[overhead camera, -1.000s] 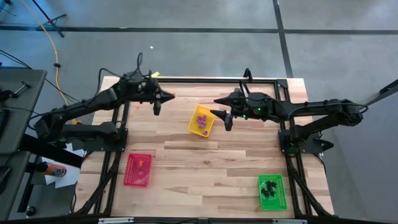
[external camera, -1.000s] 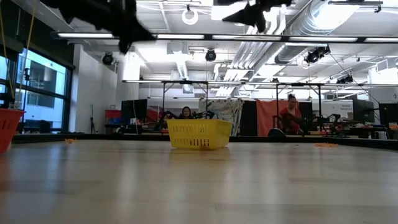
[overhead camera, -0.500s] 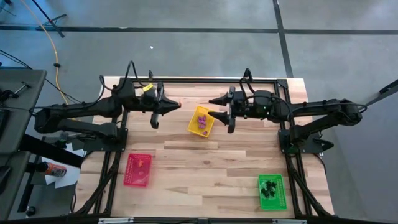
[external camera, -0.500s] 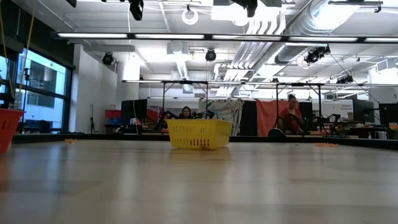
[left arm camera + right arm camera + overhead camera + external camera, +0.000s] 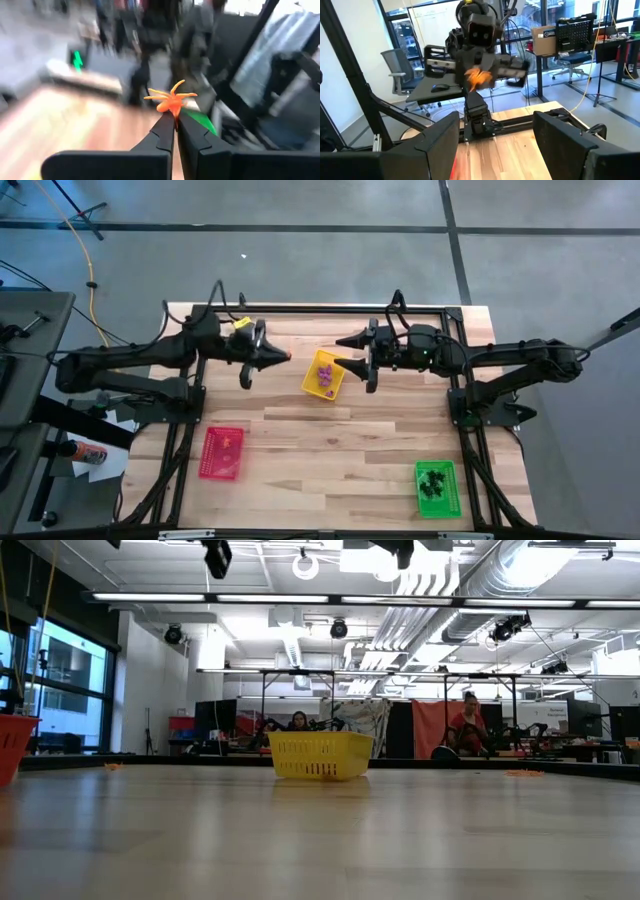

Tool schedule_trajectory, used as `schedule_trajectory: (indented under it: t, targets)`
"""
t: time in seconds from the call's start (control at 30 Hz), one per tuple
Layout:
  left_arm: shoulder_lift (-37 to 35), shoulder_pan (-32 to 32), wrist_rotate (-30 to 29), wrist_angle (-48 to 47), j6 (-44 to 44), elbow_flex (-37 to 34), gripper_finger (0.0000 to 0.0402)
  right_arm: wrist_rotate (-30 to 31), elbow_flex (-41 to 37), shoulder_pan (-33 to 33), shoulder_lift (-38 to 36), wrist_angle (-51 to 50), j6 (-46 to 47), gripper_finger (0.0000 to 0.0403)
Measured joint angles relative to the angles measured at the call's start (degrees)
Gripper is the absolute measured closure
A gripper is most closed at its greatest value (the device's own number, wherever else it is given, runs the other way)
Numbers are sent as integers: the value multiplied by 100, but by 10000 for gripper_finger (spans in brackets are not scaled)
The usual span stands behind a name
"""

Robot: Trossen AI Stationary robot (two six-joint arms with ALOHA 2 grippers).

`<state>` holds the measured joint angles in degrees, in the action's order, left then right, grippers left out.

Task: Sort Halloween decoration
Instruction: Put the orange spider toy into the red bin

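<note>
1. Up above the tabletop, the left gripper has its fingers pressed together on an orange spider trinket, which sticks out just past their tips.
2. From overhead, that left gripper hangs just left of the yellow tray, which holds purple trinkets.
3. On the tray's other side, the right gripper holds its fingers wide apart with nothing between them.
4. Orange pieces lie in the red tray and black ones in the green tray; their shapes are too small to make out.
5. At table height only the yellow tray shows whole; the red tray is cut off at the edge.
</note>
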<state>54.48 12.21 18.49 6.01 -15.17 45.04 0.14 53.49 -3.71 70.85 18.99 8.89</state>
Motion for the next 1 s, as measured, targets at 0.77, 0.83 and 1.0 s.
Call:
schedule_trajectory:
  t: [0.77, 0.83, 1.0]
  targets:
    - [714, -5619, -695, -5531, -5807, 91, 401, 65, 0, -503, 11, -1366, 4, 156]
    - [906, -5788, -1013, -5580, -5812, -122, 401, 7, 0, -546, 11, -1364, 6, 156]
    - [1352, -5876, -1617, -5550, -5206, -453, 401, -22, 0, -609, 11, -1364, 6, 156]
